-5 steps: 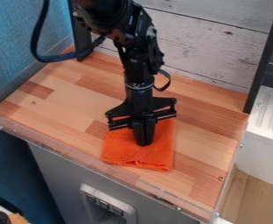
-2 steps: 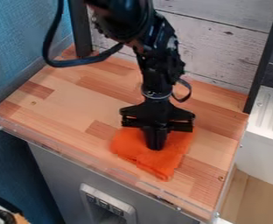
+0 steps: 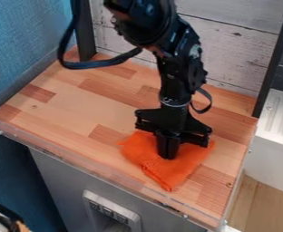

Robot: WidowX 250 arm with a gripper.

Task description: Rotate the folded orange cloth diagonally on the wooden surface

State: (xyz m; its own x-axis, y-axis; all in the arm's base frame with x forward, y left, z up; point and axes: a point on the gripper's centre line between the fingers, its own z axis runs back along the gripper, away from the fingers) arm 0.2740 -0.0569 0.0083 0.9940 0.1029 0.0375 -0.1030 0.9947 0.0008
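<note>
On the wooden counter (image 3: 65, 106), the closed gripper (image 3: 168, 156) stands on a squarish orange cloth (image 3: 166, 176), one corner pointing frontward.

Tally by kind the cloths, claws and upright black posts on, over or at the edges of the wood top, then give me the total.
Cloth: 1, orange, lying on the wood top
Claw: 1, black, pointing down at the cloth
Posts: 2, one at the back left, one at the back right
Total: 4
</note>
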